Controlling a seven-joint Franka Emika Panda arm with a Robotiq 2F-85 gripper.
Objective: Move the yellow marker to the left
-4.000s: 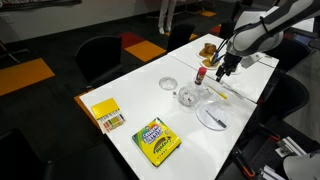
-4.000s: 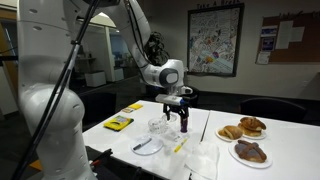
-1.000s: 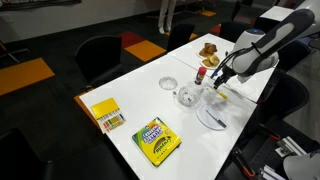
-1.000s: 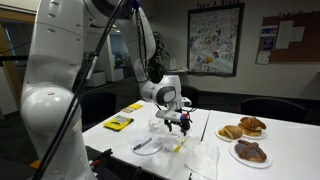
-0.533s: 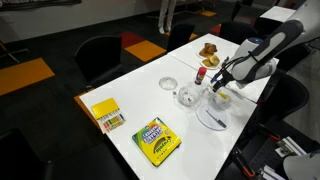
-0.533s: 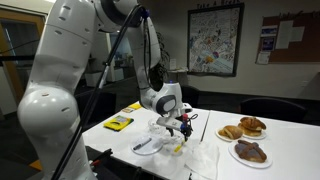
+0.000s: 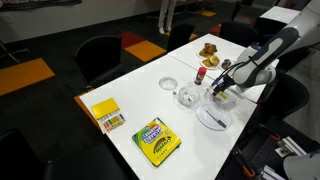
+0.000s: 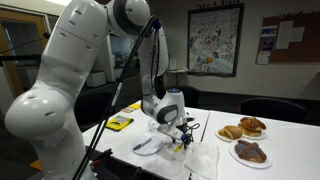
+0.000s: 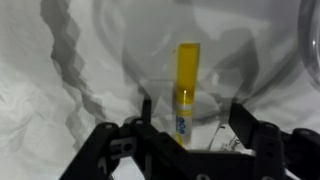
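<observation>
The yellow marker (image 9: 186,88) lies on the white table, pointing away from me in the wrist view, partly under the edge of a clear glass dish. My gripper (image 9: 195,110) is open, with one finger on each side of the marker's near end and a gap on both sides. In both exterior views the gripper (image 7: 222,93) (image 8: 181,141) is low over the table at its edge, just above the marker (image 7: 229,98) (image 8: 177,149).
A white plate (image 7: 213,119) lies just beside the gripper. A clear bowl (image 7: 189,96), a small dish (image 7: 169,84) and a red bottle (image 7: 200,74) are nearby. A crayon box (image 7: 157,140) and a yellow pack of coloured sticks (image 7: 106,113) lie farther off. Pastry plates (image 8: 243,128) stand at one end.
The arm has come almost straight down. The open gripper now straddles the marker. The marker has not moved.
</observation>
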